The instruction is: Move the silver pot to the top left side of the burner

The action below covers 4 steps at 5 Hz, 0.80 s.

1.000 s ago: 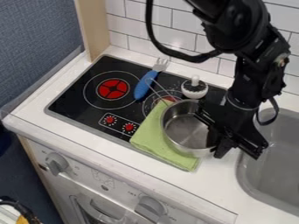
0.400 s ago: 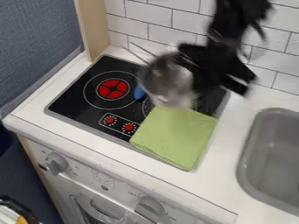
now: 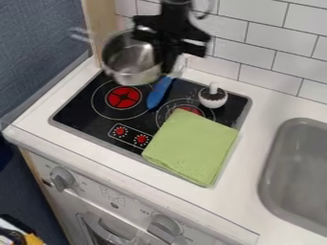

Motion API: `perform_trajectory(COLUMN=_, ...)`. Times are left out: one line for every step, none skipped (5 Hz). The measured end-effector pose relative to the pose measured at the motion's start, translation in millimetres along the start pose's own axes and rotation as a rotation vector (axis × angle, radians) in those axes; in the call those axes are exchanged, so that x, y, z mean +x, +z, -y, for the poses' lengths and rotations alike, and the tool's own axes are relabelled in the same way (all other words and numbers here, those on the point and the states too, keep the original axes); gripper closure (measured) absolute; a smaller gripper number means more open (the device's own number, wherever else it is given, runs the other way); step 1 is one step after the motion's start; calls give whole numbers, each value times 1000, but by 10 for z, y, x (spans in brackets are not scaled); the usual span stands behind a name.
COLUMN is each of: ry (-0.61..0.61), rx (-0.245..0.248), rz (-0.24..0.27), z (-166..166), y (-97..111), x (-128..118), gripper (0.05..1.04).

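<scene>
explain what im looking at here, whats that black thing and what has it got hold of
The black thing is a robot arm, coming in from the top. The gripper at its end works like a simple hand, and it holds a silver pot up over the back left of the cooktop. You are seeing this from a fixed camera that looks down at a slant. On the cooktop lie a blue-handled utensil and a folded green cloth, which partly covers the right burner. Behind the cloth stands a small round item with a white knob. To the right is a sink.
</scene>
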State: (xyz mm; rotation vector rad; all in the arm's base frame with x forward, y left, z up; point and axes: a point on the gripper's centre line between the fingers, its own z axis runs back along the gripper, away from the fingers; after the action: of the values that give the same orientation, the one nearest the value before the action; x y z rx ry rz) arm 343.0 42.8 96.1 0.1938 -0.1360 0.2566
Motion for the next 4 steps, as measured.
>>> perform_trajectory(ry=73, rx=35, rz=-47, z=-88, y=-157, x=147, gripper=1006)
perform_trajectory(ry=119, rx=76, rz=-99, z=-170, y=-295, x=235, gripper=1006)
perform_trajectory(ry=177, rx=94, rz=-150, z=-282, y=-480, x=271, gripper=1006)
perform_trajectory(ry=205, rx=115, rz=-156, z=-300, y=-608, x=335, gripper=1006)
